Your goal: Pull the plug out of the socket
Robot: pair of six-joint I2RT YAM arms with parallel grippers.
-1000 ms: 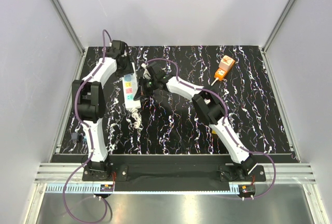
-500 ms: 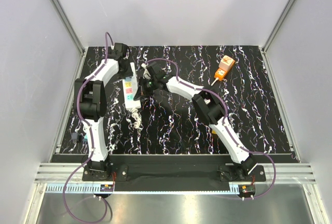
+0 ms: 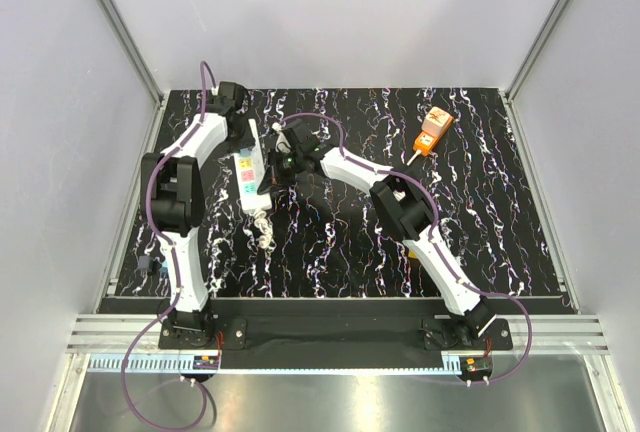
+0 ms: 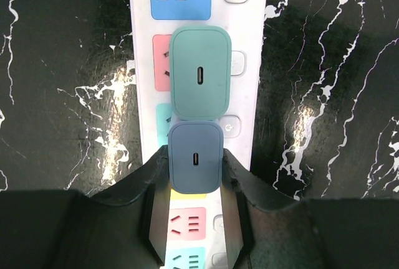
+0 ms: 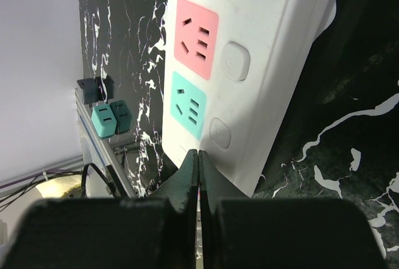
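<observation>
While hardly anything is shifting, the left end effector (image 4: 194, 160) is pinching the dark blue plug (image 4: 196, 147), still sitting in the socket (image 4: 255, 63) beside the green plug (image 4: 201, 73). The right end effector (image 5: 198, 157), pressed together, is resting against the socket's end, so the pull isn't yet happening.

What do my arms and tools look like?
Both the left arm and right arm have white shells with black joints and a purple cable looping alongside. The left tool and right tool have matte black tapered fingers.
</observation>
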